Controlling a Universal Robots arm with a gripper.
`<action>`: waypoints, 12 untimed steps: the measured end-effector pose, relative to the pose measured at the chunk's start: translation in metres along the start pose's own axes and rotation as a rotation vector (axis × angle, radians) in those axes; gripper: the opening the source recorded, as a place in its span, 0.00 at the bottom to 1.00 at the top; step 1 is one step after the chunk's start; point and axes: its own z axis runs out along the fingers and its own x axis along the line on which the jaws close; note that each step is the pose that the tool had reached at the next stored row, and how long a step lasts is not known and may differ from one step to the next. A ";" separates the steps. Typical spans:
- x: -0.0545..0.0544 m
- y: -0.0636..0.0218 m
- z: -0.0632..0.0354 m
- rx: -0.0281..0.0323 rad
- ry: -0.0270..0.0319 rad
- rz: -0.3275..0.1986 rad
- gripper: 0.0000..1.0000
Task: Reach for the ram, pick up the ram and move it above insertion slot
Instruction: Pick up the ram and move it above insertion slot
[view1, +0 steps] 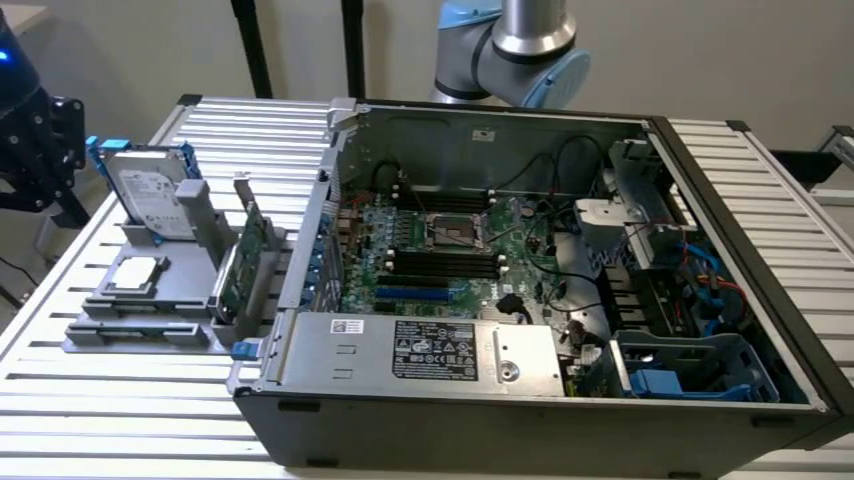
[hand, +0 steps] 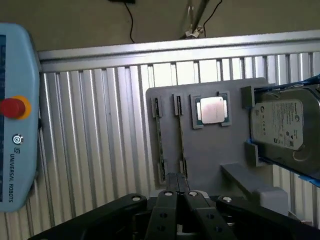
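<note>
Fingers (hand: 173, 186) pressed together, empty, held clear of the ram (hand: 179, 135).
Ram stood on edge in a grey holder (hand: 220, 150) and showed as a thin stick in line with the closed tips, not touching them. A second thin strip (hand: 159, 140) ran parallel just beside it, and it was not certain which of the two was the ram. CPU (hand: 211, 110) sat just beside the ram on the other side, with the drive (hand: 280, 125) propped up beyond that. Past the strip the holder's edge gave onto bare slats of the table (hand: 95, 140), open as far as the pendant (hand: 17, 115). The table's rail (hand: 165, 50) crossed beyond the ram's far end. In the exterior view the holder lay at the exterior view's left of the open case (view1: 534, 435), with the arm (view1: 534, 45) behind the case.
</note>
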 end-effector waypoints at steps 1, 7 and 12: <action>0.000 0.0000 0.0001 0.0011 0.0003 -0.018 0.11; 0.000 0.0000 0.0008 0.0075 0.0015 -0.127 0.11; 0.000 0.0000 0.0009 0.0081 0.0017 -0.151 0.11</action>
